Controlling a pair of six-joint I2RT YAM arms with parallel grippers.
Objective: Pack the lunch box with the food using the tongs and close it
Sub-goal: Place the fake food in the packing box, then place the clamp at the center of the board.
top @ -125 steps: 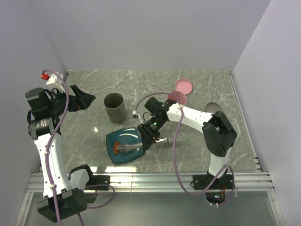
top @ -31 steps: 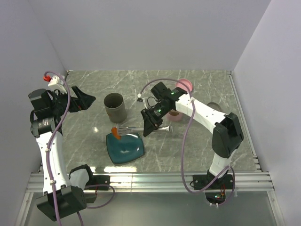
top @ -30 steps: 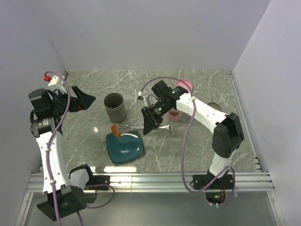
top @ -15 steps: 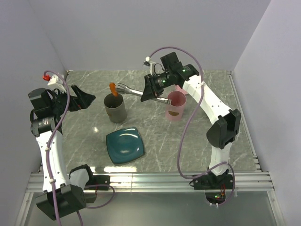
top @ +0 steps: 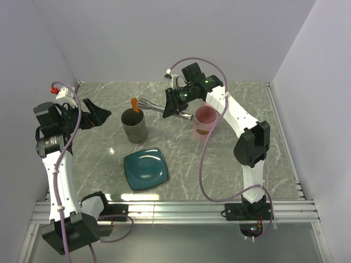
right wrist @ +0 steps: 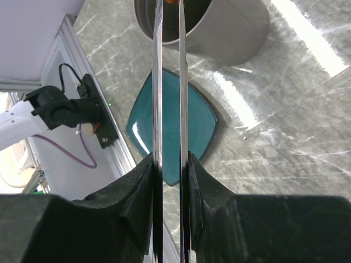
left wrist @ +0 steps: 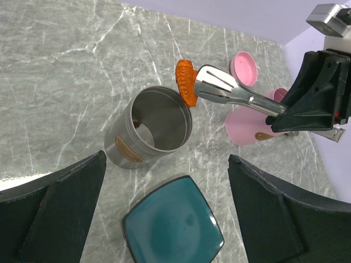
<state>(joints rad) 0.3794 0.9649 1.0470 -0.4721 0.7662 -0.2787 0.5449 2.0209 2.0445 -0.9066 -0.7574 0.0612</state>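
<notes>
since a second ago the right arm has swung up and back from the teal plate (top: 145, 169), carrying the small orange piece (top: 134, 104) off the plate's left side to a spot above the grey tin (top: 134, 126). over the last half second it has only drifted a little to the right and lower.

the right gripper (top: 171, 108) is clamped on the tongs (top: 156, 106) at a narrow setting, its fingers (right wrist: 137, 192) pressing the two silver arms nearly together. the tongs reach out to the left, level, and their flat tips pinch the orange piece, which hangs from them on end. in the left wrist view it sits just over the far right part of the tin's rim; the right wrist view shows only a sliver of orange above the tin's mouth. it is clear of the tin, not inside it.

the tin stands upright behind the plate, apart from it, with a brown tag on its wall. a small dark speck low on its inner wall may be the brown piece, but the view is too poor to be sure.

the pink cup (top: 204, 124) stands upright to the right of the tin, under the right arm, and the pink lid (left wrist: 244, 67) lies flat behind it.

the left gripper (top: 101, 116) hangs raised at the left side with its jaws spread wide, holding nothing.
</notes>
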